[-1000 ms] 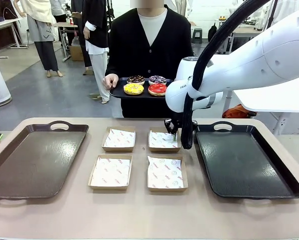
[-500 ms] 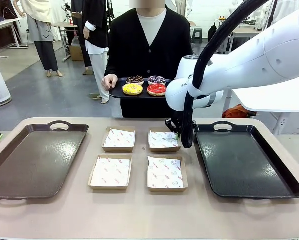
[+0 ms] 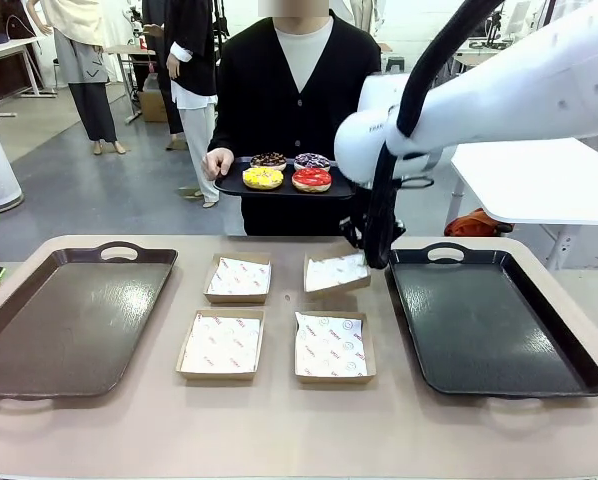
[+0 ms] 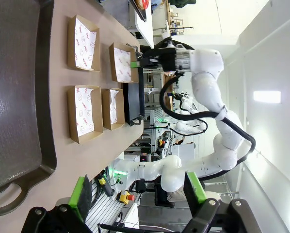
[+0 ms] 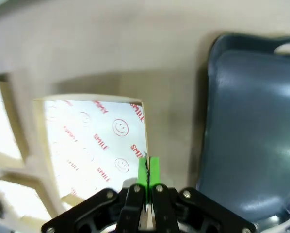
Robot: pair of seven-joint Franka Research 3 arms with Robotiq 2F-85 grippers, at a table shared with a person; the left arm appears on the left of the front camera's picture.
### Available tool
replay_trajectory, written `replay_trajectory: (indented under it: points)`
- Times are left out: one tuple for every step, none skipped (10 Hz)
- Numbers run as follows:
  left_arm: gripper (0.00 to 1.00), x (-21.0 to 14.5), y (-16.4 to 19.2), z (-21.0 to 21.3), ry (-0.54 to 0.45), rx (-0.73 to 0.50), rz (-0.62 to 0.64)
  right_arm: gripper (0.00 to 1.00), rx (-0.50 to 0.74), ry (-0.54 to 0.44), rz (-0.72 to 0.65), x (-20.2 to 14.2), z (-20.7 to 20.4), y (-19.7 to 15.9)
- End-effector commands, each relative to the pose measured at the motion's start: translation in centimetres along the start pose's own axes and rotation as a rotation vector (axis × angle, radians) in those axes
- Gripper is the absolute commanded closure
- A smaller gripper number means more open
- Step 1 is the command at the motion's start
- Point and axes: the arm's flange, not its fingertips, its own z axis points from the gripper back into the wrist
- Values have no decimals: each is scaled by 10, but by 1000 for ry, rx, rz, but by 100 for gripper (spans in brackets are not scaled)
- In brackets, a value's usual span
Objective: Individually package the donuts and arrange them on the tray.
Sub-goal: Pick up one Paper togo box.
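Right claw [image 5: 148, 167], pressed together, pinches the rim of a paper-lined box [image 3: 336, 272] (tilted, one side raised). Left claw [image 4: 137, 178] spread. Four donuts [image 3: 288, 172] sit on the person's tray [image 3: 229, 186], beyond the table [image 3: 279, 430].

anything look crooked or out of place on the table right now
Yes: the far cardboard box on the right sits tilted, its right edge raised off the table, pinched in the robot's shut right hand. The other three boxes lie flat.
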Motion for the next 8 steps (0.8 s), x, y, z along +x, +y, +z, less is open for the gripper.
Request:
replay_trajectory:
  points:
    - [0,0,-1,0,4,-7,-2,100,-4,-14,3,0,31,-1]
    - [0,0,-1,0,4,-7,-2,100,-2,-20,5,1,47,-4]
    - [0,0,-1,0,4,-7,-2,100,3,-20,21,1,63,-6]
    - [0,0,-1,0,4,-7,-2,100,-3,-26,33,1,77,-6]
    - [0,0,-1,0,4,-7,-2,100,-21,-36,35,3,93,-3]
    - [0,0,-1,0,4,-7,-2,100,-14,-44,40,4,108,-1]
    - [0,0,-1,0,4,-7,-2,100,-5,-45,58,5,125,3]
    - [0,0,-1,0,4,-7,-2,100,-3,-43,81,6,135,7]
